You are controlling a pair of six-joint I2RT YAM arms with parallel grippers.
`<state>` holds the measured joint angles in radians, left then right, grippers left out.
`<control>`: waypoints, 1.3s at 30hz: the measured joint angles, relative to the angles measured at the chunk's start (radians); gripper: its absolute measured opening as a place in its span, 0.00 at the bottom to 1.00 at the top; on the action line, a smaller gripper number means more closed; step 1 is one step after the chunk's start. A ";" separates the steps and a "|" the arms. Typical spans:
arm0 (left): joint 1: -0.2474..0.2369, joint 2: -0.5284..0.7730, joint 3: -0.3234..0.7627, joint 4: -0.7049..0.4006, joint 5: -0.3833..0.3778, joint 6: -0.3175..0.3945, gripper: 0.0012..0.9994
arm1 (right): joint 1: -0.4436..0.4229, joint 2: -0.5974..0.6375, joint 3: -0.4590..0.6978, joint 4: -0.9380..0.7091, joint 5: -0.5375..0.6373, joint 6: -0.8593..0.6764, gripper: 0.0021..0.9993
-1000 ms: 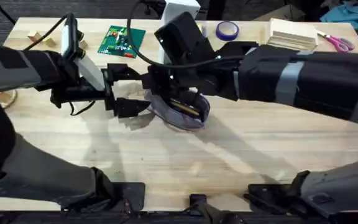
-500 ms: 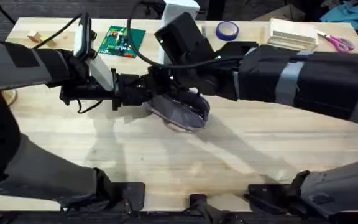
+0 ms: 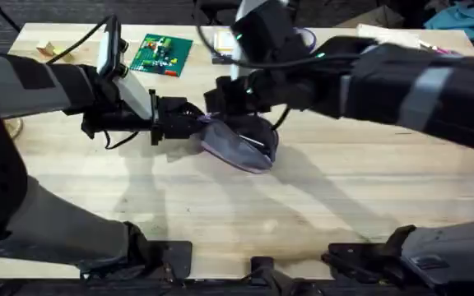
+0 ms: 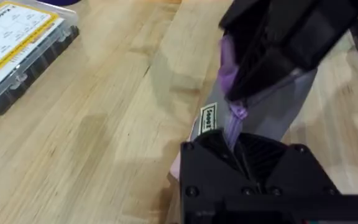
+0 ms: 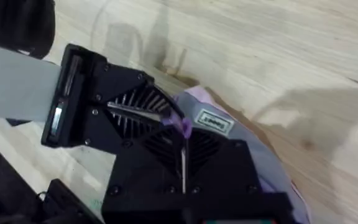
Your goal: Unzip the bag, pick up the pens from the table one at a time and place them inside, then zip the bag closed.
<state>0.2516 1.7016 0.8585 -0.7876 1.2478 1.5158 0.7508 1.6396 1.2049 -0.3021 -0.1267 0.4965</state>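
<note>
Lavender bag (image 3: 241, 148) lies open, left gripper (image 3: 194, 128) and right gripper (image 3: 220, 100) clamped on it

Bag (image 3: 241, 148) zipper end hidden by both grippers.

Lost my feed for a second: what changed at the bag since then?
The left gripper moved in from the left and shut on the bag end. The right gripper moved along the bag, shut on its purple pull. The bag, open before, still looks open, same spot.
</note>
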 joint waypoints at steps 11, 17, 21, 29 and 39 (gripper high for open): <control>0.000 0.000 0.000 -0.001 -0.014 0.000 0.04 | -0.109 -0.070 0.001 -0.282 -0.022 -0.110 0.03; 0.000 0.000 0.000 -0.002 -0.010 0.000 0.04 | -0.160 -0.073 0.005 -0.359 -0.015 -0.155 0.03; -0.001 0.000 0.000 -0.012 -0.009 0.000 0.04 | -0.221 -0.080 0.005 -0.397 -0.015 -0.178 0.03; -0.005 0.000 0.000 -0.051 -0.006 -0.001 0.04 | -0.370 -0.081 0.005 -0.451 -0.043 -0.191 0.03; -0.006 0.000 0.000 -0.077 -0.006 0.000 0.04 | -0.520 -0.081 0.005 -0.490 -0.005 -0.195 0.03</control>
<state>0.2459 1.7016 0.8585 -0.8645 1.2416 1.5155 0.2311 1.5589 1.2095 -0.7925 -0.1314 0.3013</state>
